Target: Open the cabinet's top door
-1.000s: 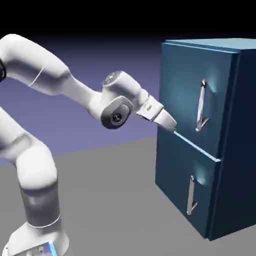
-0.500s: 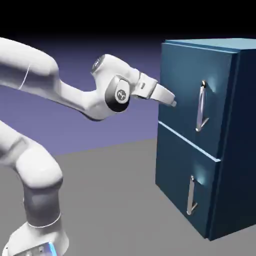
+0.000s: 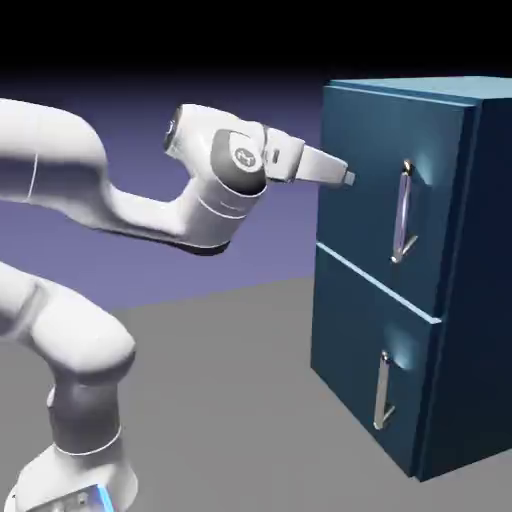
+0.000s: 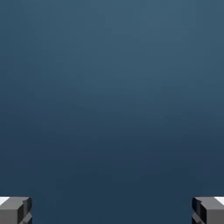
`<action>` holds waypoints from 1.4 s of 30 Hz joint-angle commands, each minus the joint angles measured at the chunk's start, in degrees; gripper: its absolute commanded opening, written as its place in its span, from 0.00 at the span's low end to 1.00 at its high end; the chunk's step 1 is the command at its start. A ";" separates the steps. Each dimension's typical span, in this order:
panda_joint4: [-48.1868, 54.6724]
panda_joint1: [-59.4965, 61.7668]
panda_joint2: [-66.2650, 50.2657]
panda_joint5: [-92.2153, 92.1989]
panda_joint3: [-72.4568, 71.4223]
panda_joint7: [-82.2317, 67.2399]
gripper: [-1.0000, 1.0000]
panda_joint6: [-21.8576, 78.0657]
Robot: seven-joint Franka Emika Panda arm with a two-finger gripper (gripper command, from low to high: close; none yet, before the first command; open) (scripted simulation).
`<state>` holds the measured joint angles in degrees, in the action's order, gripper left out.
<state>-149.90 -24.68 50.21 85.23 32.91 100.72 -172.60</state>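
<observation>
Two small grey finger tips [image 4: 15,210]: set wide apart at the hand view's lower corners, nothing between them, only plain dark-blue panel filling the view ahead. Two-finger gripper [image 3: 347,179]: level, pointing at the upper front of the cabinet, close to the panel's left part; contact cannot be told. White Franka arm [image 3: 150,215]: rises from the lower left, elbow bent, reaching right. Tall boxy dark-blue cabinet [image 3: 470,300]: stands at the right on the grey floor [image 3: 230,400]. Larger upper dark-blue top door [image 3: 370,190]: closed flush. Its slim vertical silver bar handle [image 3: 402,212]: right of the gripper, apart from it. Shorter lower door [image 3: 350,360]: closed.
</observation>
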 commanded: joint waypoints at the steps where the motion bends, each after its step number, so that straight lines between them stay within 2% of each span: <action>1: 0.32 -0.70 0.51 2.50 0.96 1.71 0.50 0.04; 29: 9.42 -20.34 14.88 72.26 27.90 49.39 0.50 1.19; 31: 9.63 -20.80 15.22 73.88 28.52 50.50 0.50 1.22; 36: 15.98 -30.82 12.33 75.29 32.96 50.93 0.50 4.37; 37: 15.99 -30.82 12.33 75.29 32.96 50.93 0.00 4.37; 42: 8.69 -22.52 12.19 71.70 27.34 51.36 0.00 9.56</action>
<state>-141.19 -47.20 62.40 156.95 60.25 152.07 -163.10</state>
